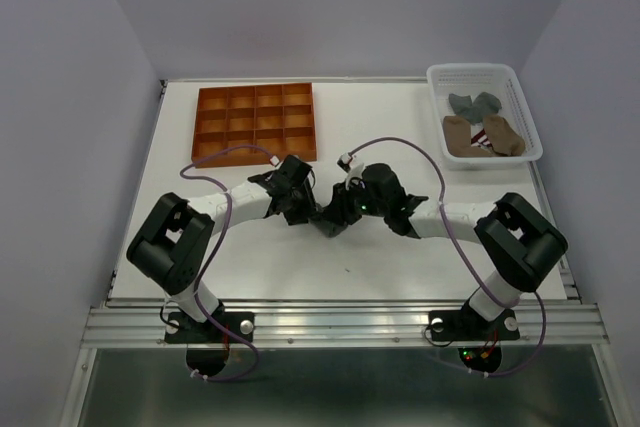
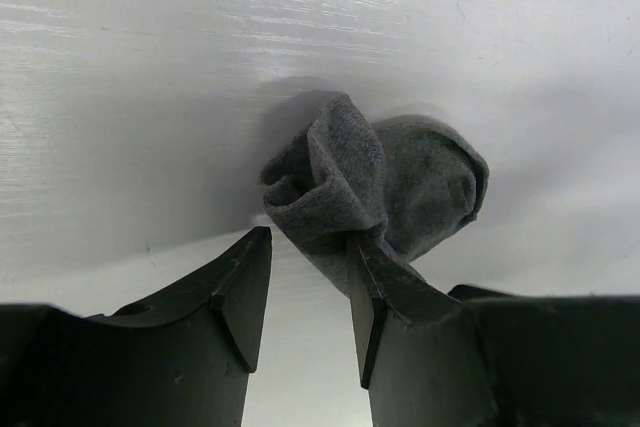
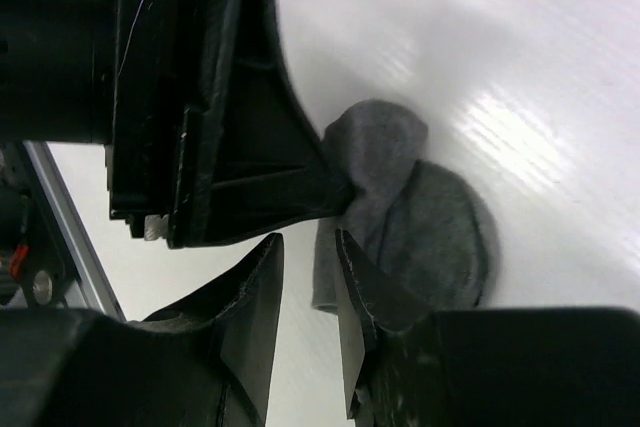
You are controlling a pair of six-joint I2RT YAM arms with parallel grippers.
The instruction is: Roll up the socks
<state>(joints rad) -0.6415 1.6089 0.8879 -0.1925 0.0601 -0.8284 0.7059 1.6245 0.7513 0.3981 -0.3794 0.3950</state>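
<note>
A grey sock, bunched into a loose bundle, lies on the white table at the centre; the grey sock also fills the middle of the right wrist view. My left gripper is open, with bare table between its jaws. Its right finger has its tip pushed into the sock's fold. My right gripper is open beside the sock's edge and holds nothing. In the top view the left gripper and right gripper meet over the sock and mostly hide it.
An orange compartment tray sits at the back left. A white basket at the back right holds grey socks and tan socks, one with a red-white striped part.
</note>
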